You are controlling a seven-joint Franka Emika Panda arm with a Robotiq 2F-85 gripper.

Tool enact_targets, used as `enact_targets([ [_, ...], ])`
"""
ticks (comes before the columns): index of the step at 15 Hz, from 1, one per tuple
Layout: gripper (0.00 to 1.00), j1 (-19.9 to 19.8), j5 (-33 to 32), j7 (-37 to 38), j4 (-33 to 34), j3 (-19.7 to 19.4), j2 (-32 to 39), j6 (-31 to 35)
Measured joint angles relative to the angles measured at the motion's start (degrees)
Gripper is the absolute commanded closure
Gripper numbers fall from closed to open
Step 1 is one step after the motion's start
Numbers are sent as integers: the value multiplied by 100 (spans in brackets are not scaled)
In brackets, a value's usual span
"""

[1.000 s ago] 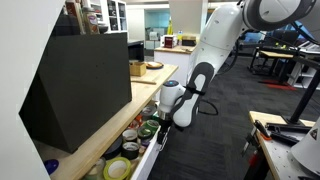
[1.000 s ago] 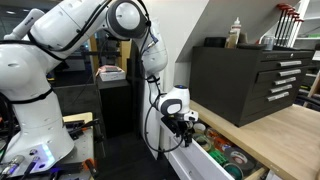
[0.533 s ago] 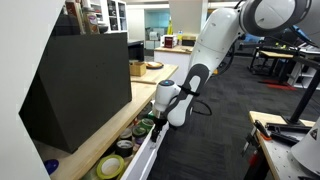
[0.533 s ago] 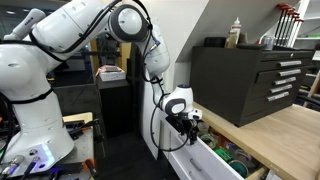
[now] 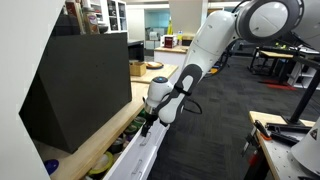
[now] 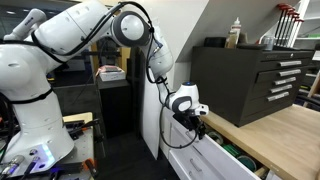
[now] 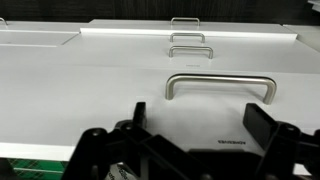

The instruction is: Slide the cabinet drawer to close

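The white cabinet drawer [image 5: 133,160] under the wooden counter stands partly open, with tape rolls [image 5: 122,143] still showing inside. It also shows in the other exterior view [image 6: 200,160]. My gripper [image 5: 148,124] is pressed against the drawer's front near its top edge, in both exterior views [image 6: 200,128]. In the wrist view the gripper [image 7: 200,125] is open, its two black fingers [image 7: 262,120] spread wide against the white drawer front [image 7: 120,70], just below a metal handle [image 7: 220,85]. It holds nothing.
A black tool chest [image 5: 80,80] [image 6: 245,75] stands on the wooden counter [image 6: 285,130] above the drawer. A cardboard box [image 5: 137,68] sits further along. More handles [image 7: 187,44] show on lower drawer fronts. A workbench [image 5: 285,140] stands across the carpeted aisle.
The gripper has pushed the drawer inward toward the cabinet. The open gap with the tape rolls has shrunk.
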Motion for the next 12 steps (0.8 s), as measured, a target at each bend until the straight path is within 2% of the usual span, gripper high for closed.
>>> enact_targets([
  [7, 0, -2, 0, -75, 543, 3, 120, 3],
  [10, 0, -14, 2, -94, 540, 40, 67, -67],
  [12, 0, -29, 2, -122, 379, 134, -91, -344],
])
